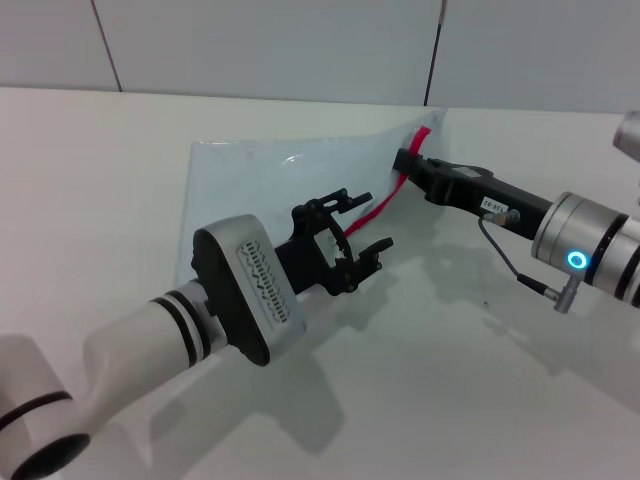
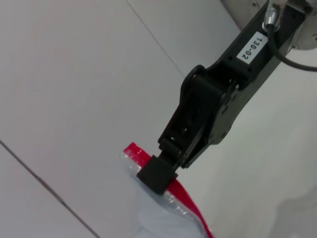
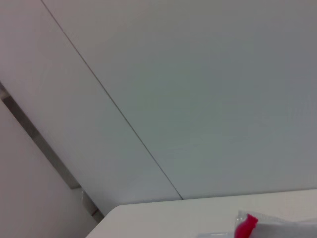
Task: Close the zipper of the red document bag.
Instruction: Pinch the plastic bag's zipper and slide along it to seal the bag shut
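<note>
1. A white worktop meets a pale panelled wall.
2. The red document bag lies at its far side.
3. The right gripper pinches the zipper near the far end.
4. The left gripper hovers released over the zipper's middle.

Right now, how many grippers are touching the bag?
1. The right gripper pinches the zipper at the bag's far corner. The left gripper hovers open by the zipper's middle, apparently not touching.

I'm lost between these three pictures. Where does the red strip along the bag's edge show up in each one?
Head view: the zipper runs between both claws, right of centre.
Left wrist view: low centre, pinched by the right claw.
Right wrist view: only its red end, bottom right corner.
Shared landmark: that red end near the wall.
</note>
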Robot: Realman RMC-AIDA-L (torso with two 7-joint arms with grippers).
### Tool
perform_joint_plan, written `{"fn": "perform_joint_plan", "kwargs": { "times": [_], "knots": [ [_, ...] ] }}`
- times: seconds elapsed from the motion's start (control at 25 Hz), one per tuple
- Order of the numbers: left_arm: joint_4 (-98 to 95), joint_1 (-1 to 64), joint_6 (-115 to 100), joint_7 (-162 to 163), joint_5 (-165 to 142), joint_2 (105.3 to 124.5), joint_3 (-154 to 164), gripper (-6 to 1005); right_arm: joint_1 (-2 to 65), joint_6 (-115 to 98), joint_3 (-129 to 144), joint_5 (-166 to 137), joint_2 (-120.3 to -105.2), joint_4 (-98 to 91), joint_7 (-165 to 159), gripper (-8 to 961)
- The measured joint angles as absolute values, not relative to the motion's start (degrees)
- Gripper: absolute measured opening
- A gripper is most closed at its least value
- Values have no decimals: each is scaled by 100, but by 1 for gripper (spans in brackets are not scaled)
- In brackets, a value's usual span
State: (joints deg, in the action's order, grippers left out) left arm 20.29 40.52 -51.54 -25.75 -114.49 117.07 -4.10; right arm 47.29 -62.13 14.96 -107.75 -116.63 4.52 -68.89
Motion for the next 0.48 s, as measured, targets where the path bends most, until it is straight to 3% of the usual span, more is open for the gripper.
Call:
{"fn": "perform_joint_plan", "kwargs": {
  "times": [0.48],
  "knots": [
    [2156, 3877, -5228, -3071, -11451, 11707, -649, 574, 4698, -6214, 1476, -10758, -11659, 422, -6909, 14]
  ]
}}
